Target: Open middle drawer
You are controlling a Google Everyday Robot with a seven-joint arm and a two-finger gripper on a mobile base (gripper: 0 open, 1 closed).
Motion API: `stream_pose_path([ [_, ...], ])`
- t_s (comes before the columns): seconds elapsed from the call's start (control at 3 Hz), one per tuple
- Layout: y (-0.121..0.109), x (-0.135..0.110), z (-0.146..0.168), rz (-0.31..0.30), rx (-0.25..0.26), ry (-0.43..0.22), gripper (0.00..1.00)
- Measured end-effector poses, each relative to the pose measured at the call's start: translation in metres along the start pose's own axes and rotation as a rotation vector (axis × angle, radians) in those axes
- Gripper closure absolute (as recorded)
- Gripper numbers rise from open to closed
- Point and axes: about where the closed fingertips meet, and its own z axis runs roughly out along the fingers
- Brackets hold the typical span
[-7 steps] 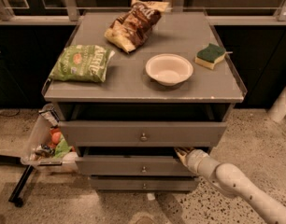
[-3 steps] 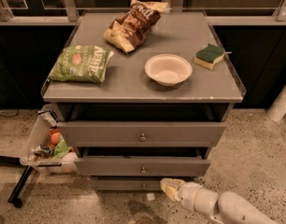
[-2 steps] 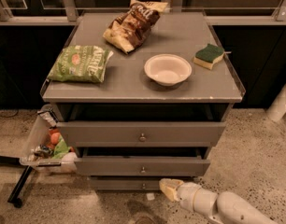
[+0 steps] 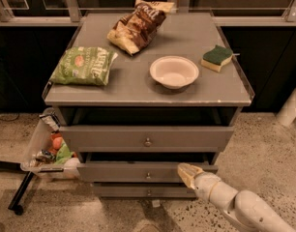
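The grey cabinet has three drawers stacked under its top. The middle drawer (image 4: 124,171) has a flat grey front and a small round knob (image 4: 148,176), and it stands slightly out with a dark gap above it. The top drawer (image 4: 147,138) is also pulled out a little, and the bottom drawer (image 4: 138,191) is the narrowest strip. My gripper (image 4: 188,173) comes in from the lower right on a white arm. Its beige tip is in front of the right part of the middle drawer's front, to the right of the knob.
On the cabinet top (image 4: 138,88) lie a green snack bag (image 4: 83,65), a brown chip bag (image 4: 137,25), a white bowl (image 4: 174,71) and a green-yellow sponge (image 4: 216,57). A clear bin (image 4: 44,149) of items hangs at the cabinet's left. A white post (image 4: 292,105) stands at right.
My gripper dropped from the middle drawer's upper right edge to the bottom drawer's height, then rose and shifted right to the middle drawer's front. The drawers look unchanged.
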Motion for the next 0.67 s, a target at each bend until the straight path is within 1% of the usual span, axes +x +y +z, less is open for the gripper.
stream_pose_path([
  [0.33,0.001,0.0,0.002,-0.001,-0.002,0.004,1.0],
  [0.67,-0.011,-0.003,0.021,-0.021,-0.012,0.004,1.0],
])
